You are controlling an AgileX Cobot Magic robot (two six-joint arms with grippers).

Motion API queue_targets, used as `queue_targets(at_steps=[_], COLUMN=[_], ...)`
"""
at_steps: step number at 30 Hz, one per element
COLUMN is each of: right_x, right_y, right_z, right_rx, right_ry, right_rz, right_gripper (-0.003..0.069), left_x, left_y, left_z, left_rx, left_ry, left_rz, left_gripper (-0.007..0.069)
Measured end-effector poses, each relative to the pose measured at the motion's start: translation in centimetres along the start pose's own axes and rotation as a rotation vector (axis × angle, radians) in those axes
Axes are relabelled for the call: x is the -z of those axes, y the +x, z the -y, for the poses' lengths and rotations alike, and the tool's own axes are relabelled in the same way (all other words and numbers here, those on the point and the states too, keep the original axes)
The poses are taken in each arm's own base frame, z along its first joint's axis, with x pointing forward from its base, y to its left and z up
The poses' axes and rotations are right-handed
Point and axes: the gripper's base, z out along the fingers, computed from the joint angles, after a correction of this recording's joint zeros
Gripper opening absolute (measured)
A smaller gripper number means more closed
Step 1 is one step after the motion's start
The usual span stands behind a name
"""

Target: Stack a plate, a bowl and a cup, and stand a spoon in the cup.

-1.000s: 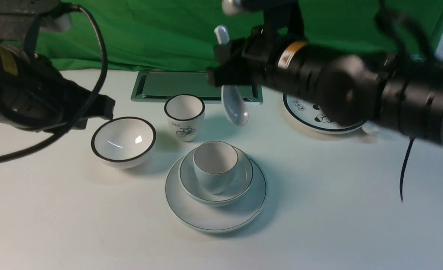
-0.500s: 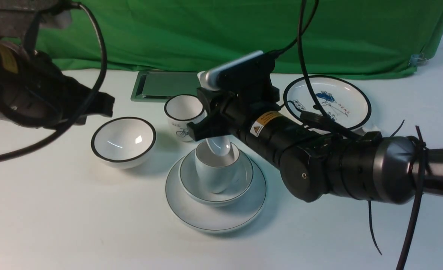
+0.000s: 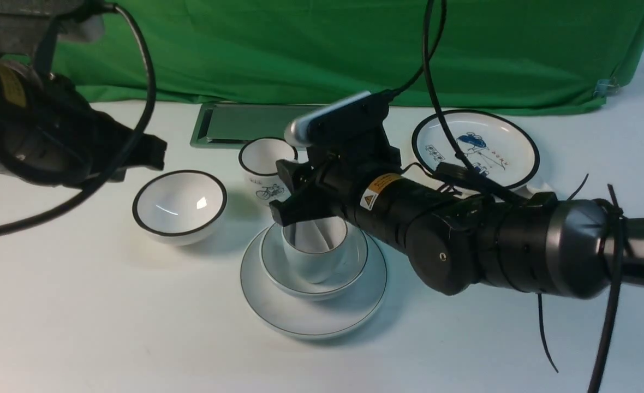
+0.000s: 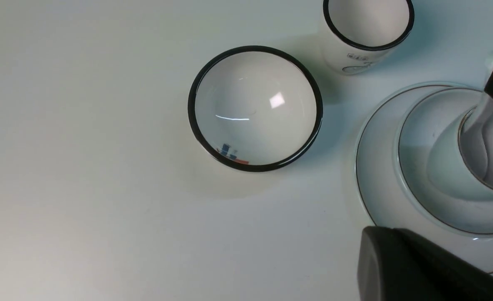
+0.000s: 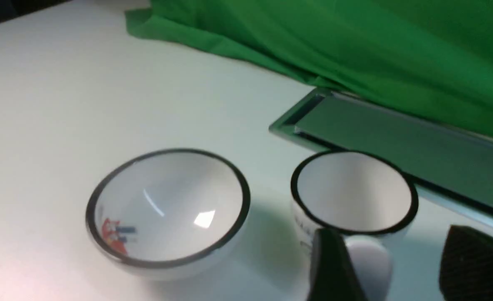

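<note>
The plain white plate [image 3: 278, 311] lies at the table's middle with the plain white bowl [image 3: 355, 262] on it and the plain cup [image 3: 314, 262] in the bowl. The white spoon [image 3: 322, 229] stands in the cup, bowl end down. My right gripper [image 3: 300, 210] hovers just over the cup's rim. In the right wrist view its jaws [image 5: 390, 251] stand apart, and the spoon's handle end [image 5: 367, 259] rests beside one finger with a gap to the other. My left gripper [image 3: 153, 155] hangs at the left above the table. Only one of its fingers [image 4: 397, 263] shows.
A black-rimmed bowl [image 3: 179, 204] stands left of the stack. A bicycle cup [image 3: 267, 169] stands behind the stack, close to my right gripper. A cartoon plate [image 3: 475, 147] lies at the back right. A metal tray [image 3: 240, 123] lies before the green cloth.
My right arm came down and toward me with the spoon, from high behind the stack to over the cup. The spoon's bowl end went down into the cup. The left arm stayed still.
</note>
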Motion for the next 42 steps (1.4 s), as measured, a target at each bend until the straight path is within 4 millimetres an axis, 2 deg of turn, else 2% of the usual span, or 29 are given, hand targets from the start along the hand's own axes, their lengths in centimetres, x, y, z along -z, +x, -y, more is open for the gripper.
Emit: queue_targets(at_steps=[1, 3, 4, 6, 7, 8, 10, 12, 13, 15, 16, 17, 18, 20, 24, 26, 28, 32, 42], right_x=[0.3, 2.9, 4.2, 7.6, 9.9, 12.4, 17.8, 23.2, 25.3, 30.1, 29.9, 32.1, 34.3, 35.1, 36.8, 37.1, 37.3, 37.2, 36.7], right_y=[-0.3, -2.6, -3.4, -5.6, -6.8, -8.1, -9.7, -9.6, -9.0, -6.4, -6.0, -4.5, -1.2, 1.6, 6.3, 7.0, 7.0, 6.8, 7.2], right_z=[0.0, -0.1, 0.0, 0.9, 1.6, 2.3, 4.1, 5.5, 5.9, 6.2, 6.3, 6.0, 5.6, 5.3, 4.6, 4.5, 4.5, 4.7, 4.7], right_rx=[-0.001, -0.004, 0.001, 0.012, 0.017, 0.017, 0.017, 0.016, 0.012, 0.014, 0.008, 0.009, 0.001, -0.013, -0.002, 0.009, 0.016, 0.015, 0.003], right_ry=[-0.002, -0.034, -0.047, -0.057, -0.056, -0.049, 0.002, 0.089, 0.125, 0.211, 0.216, 0.247, 0.285, 0.306, 0.331, 0.338, 0.345, 0.349, 0.344], right_rz=[0.002, -0.047, -0.082, -0.125, -0.143, -0.133, -0.101, -0.033, -0.004, 0.078, 0.067, 0.13, 0.203, 0.263, 0.501, 0.584, 0.674, 0.702, 0.643], right_gripper=[0.0419, 0.0407, 0.0372, 0.0256, 0.0172, 0.0122, 0.0059, 0.0036, 0.0033, 0.0029, 0.0029, 0.0029, 0.0029, 0.0029, 0.0031, 0.0041, 0.0064, 0.0099, 0.0124], left_x=[0.0, 0.1, 0.2, 0.7, 1.0, 1.6, 2.7, 4.2, 4.6, 6.0, 6.0, 6.6, 7.2, 8.0, 8.4, 8.2, 8.5, 9.1, 9.1], left_y=[0.0, 0.0, 0.0, 0.1, 0.1, 0.2, 0.7, 1.6, 2.3, 4.4, 4.4, 5.8, 7.8, 10.0, 14.8, 16.1, 17.5, 18.9, 19.2], left_z=[0.0, 0.0, 0.0, -0.1, -0.2, -0.2, -0.5, -0.8, -0.9, -1.4, -1.4, -1.7, -2.0, -2.5, -3.2, -3.3, -3.5, -3.7, -3.7], left_rx=[0.0, 0.0, 0.0, -0.003, -0.009, -0.011, -0.014, -0.008, -0.007, -0.003, -0.003, 0.004, 0.032, 0.06, 0.083, 0.086, 0.091, 0.106, 0.109], left_ry=[0.0, 0.001, 0.001, 0.003, 0.005, 0.007, 0.013, 0.029, 0.038, 0.062, 0.064, 0.077, 0.102, 0.132, 0.185, 0.203, 0.234, 0.277, 0.284], left_rz=[0.0, 0.003, 0.006, 0.019, 0.03, 0.044, 0.078, 0.137, 0.163, 0.254, 0.261, 0.309, 0.378, 0.466, 0.641, 0.705, 0.814, 0.954, 0.975], left_gripper=[0.0004, 0.0004, 0.0004, 0.0004, 0.0004, 0.0004, 0.0004, 0.0004, 0.0004, 0.0004, 0.0004, 0.0004, 0.0004, 0.0004, 0.0004, 0.0004, 0.0004, 0.0004, 0.0004])
